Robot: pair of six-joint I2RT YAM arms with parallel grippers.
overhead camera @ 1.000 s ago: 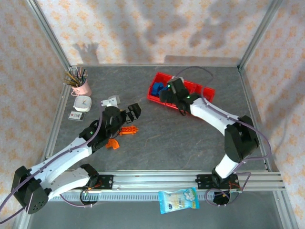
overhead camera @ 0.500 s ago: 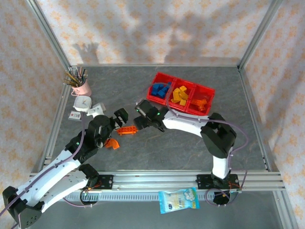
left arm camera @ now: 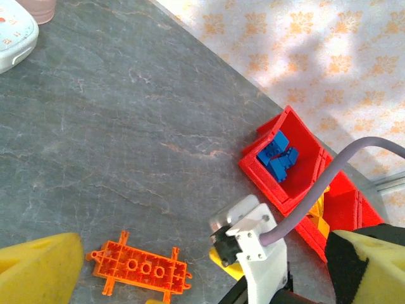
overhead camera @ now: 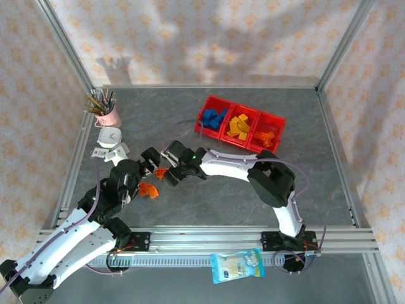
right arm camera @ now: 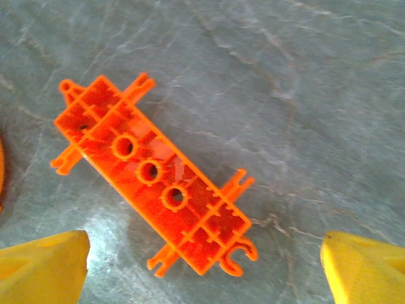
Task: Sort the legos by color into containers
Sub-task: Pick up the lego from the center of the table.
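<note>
A long orange lego [right arm camera: 152,177] lies upside down on the grey table, its hollow underside up; it is also seen as a long orange lego [left arm camera: 140,269] [overhead camera: 161,171]. My right gripper [right arm camera: 202,272] [overhead camera: 171,170] hangs open just above it, one yellow finger [right arm camera: 41,263] on each side. My left gripper [left arm camera: 202,282] [overhead camera: 150,158] is open and empty, close on the left. An arched orange lego [overhead camera: 149,189] lies nearer. The red containers [overhead camera: 207,106] hold blue legos [overhead camera: 214,119], yellow legos [overhead camera: 238,125] and orange legos [overhead camera: 267,136].
A pink cup of brushes [overhead camera: 107,115], a white dish [overhead camera: 109,135] and a small card [overhead camera: 100,152] sit at the far left. A snack packet [overhead camera: 237,265] lies beyond the near rail. The right arm's wrist [left arm camera: 253,244] crowds the left wrist view.
My right arm swung from the red containers leftward across the table to the long orange lego. My left arm drew back toward the left and near side.
</note>
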